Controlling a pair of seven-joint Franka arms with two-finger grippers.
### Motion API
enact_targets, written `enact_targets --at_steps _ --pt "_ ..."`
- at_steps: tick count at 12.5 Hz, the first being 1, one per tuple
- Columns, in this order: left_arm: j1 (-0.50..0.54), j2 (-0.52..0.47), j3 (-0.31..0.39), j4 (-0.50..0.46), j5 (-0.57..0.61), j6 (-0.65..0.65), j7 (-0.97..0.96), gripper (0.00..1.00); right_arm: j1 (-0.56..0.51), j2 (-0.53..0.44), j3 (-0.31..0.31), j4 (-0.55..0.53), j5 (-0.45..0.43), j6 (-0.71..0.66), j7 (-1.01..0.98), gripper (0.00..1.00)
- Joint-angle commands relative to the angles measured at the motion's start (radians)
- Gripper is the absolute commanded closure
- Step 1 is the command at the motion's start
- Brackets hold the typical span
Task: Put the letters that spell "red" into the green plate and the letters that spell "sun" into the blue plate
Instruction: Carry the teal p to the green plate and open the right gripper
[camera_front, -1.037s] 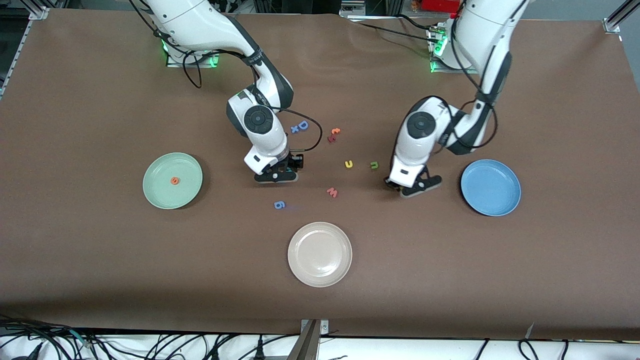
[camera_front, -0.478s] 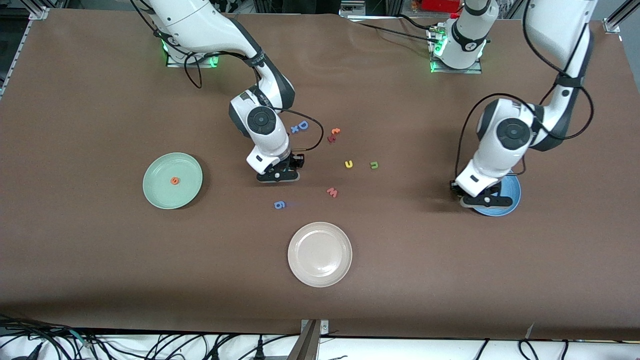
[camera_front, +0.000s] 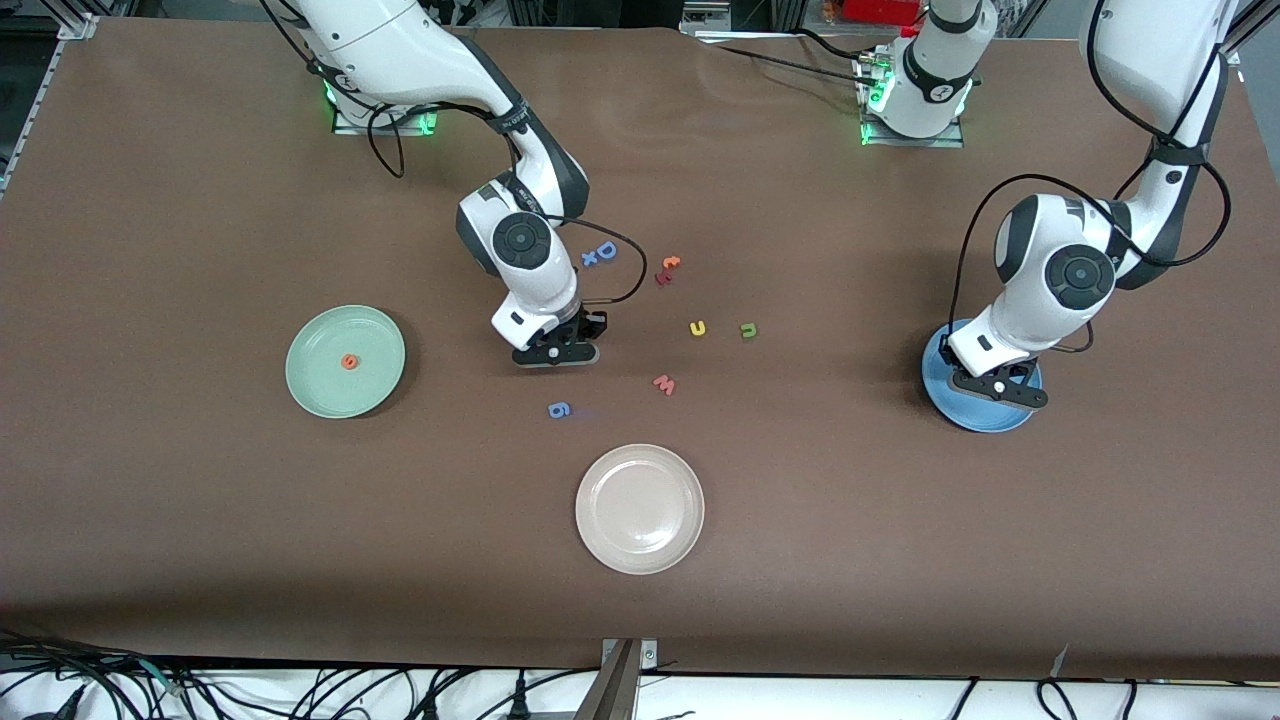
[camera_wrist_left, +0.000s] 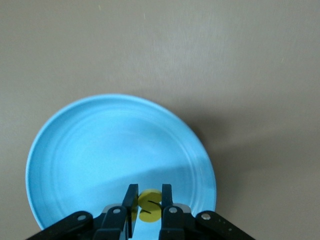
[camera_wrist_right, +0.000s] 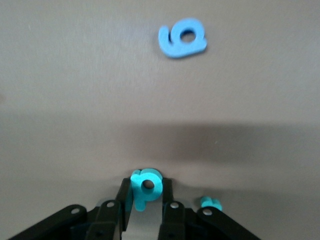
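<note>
Left gripper (camera_wrist_left: 148, 206) has its jaws pinched on the yellow "s" (camera_wrist_left: 149, 205), hanging over the blue plate (camera_wrist_left: 90, 150) at the left arm's end of the bench (camera_front: 200, 520). Right gripper (camera_wrist_right: 145, 200) sits low mid-bench, jaws around the teal "d" (camera_wrist_right: 146, 188), with the blue "g" (camera_wrist_right: 182, 38) nearer the front camera. The orange "e" (camera_front: 349, 362) is in the green plate (camera_front: 320, 340). Yellow arch (camera_front: 697, 327) and green arch (camera_front: 748, 330) lie between the arms.
</note>
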Motion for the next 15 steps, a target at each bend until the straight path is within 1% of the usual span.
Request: enact_targets --at_steps 1,2,3,4,6,7,8,9,10,12,14,15 --pt "0.022 0.01 -0.014 -0.011 -0.03 -0.013 0.056 0.8 0.006 -0.074 -0.048 -0.002 -0.011 -0.088 -0.022 0.92" --pt "0.022 0.012 -0.014 -0.011 -0.03 -0.013 0.047 0.4 0.005 -0.101 -0.068 -0.002 -0.009 -0.142 -0.025 0.92" --pt "0.022 0.007 -0.014 -0.01 -0.03 -0.013 0.056 0.01 0.003 -0.127 -0.103 -0.005 -0.011 -0.197 -0.057 0.92" --pt "0.022 0.001 -0.016 -0.005 -0.03 -0.013 0.058 0.0 0.003 -0.149 -0.147 -0.005 -0.009 -0.257 -0.137 0.92" --pt "0.01 -0.008 -0.02 -0.002 -0.03 -0.014 0.049 0.0 0.0 -0.178 -0.275 -0.011 -0.005 -0.378 -0.37 0.92" --pt "0.008 -0.019 -0.049 -0.001 -0.03 -0.016 0.045 0.0 0.0 -0.178 -0.339 -0.016 0.006 -0.395 -0.488 0.92" --pt "0.008 -0.037 -0.071 0.001 -0.036 -0.019 0.036 0.02 -0.003 -0.178 -0.385 -0.027 0.008 -0.403 -0.564 0.92" --pt "0.005 -0.056 -0.092 0.001 -0.056 -0.036 0.019 0.03 -0.014 -0.172 -0.418 -0.043 0.008 -0.403 -0.603 0.92" --pt "-0.009 -0.068 -0.117 0.007 -0.086 -0.069 -0.011 0.04 -0.049 -0.163 -0.432 -0.059 0.008 -0.398 -0.629 0.92" --pt "-0.086 -0.085 -0.129 0.007 -0.125 -0.103 -0.139 0.07 -0.15 -0.131 -0.43 -0.073 0.012 -0.385 -0.712 0.92" --pt "-0.177 -0.094 -0.137 0.009 -0.127 -0.134 -0.377 0.07 -0.172 -0.091 -0.427 -0.073 0.029 -0.378 -0.726 0.91" --pt "-0.215 -0.088 -0.157 0.009 -0.127 -0.136 -0.499 0.07 -0.179 -0.057 -0.427 -0.071 0.031 -0.357 -0.729 0.91"
